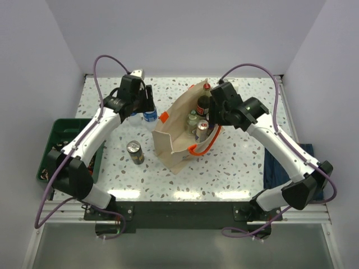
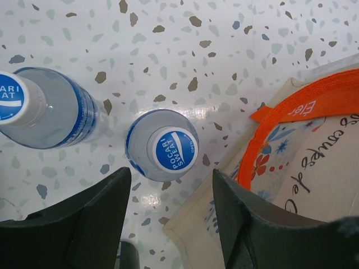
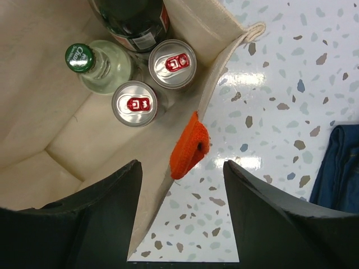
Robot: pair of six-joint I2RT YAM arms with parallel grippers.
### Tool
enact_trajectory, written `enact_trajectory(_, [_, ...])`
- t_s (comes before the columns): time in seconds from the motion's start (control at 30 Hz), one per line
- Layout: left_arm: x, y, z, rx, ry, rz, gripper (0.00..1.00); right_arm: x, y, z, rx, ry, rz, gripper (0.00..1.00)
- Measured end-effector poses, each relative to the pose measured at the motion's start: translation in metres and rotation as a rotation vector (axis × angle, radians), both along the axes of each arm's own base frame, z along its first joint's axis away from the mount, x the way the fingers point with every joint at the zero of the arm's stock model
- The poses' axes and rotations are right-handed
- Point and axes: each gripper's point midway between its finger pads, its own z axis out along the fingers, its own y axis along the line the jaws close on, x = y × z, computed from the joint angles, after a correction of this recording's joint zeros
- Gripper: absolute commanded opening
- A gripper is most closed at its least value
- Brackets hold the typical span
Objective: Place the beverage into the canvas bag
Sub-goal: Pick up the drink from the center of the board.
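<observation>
The beige canvas bag (image 1: 174, 140) with orange handles stands mid-table, open at the top. It holds a dark cola bottle (image 3: 134, 19), a green-capped bottle (image 3: 92, 64) and two silver cans (image 3: 154, 84). My left gripper (image 1: 147, 102) is open above a Pocari Sweat bottle (image 2: 162, 144), which stands next to the bag's corner (image 2: 269, 185); a second such bottle (image 2: 45, 106) stands to the left. A lone can (image 1: 134, 152) stands left of the bag. My right gripper (image 1: 208, 124) is open and empty, straddling the bag's rim (image 3: 216, 84) near an orange handle (image 3: 189, 145).
A green tray (image 1: 59, 140) sits at the left table edge under the left arm. A dark blue cloth (image 1: 275, 165) lies at the right, also in the right wrist view (image 3: 339, 168). White walls enclose the speckled table (image 1: 235, 162).
</observation>
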Motion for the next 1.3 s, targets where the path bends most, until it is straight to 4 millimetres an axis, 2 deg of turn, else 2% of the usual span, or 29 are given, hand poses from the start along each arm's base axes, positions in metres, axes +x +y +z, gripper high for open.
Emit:
enact_trajectory(0.43, [0.008, 0.002, -0.023, 0.055, 0.039, -0.026, 0.64, 0.0, 0.002, 0.003, 0.03, 0.0, -0.028, 0.63])
enact_trajectory(0.6, [0.009, 0.002, -0.031, 0.071, 0.054, -0.037, 0.62, -0.001, 0.002, -0.001, 0.031, 0.01, -0.03, 0.63])
enact_trajectory(1.03, [0.02, -0.002, -0.008, 0.05, -0.004, -0.038, 0.59, -0.005, 0.004, -0.014, 0.03, 0.039, -0.018, 0.63])
enact_trajectory(1.3, [0.019, -0.003, -0.011, 0.057, 0.005, -0.054, 0.56, -0.004, 0.005, -0.014, 0.032, 0.036, -0.017, 0.63])
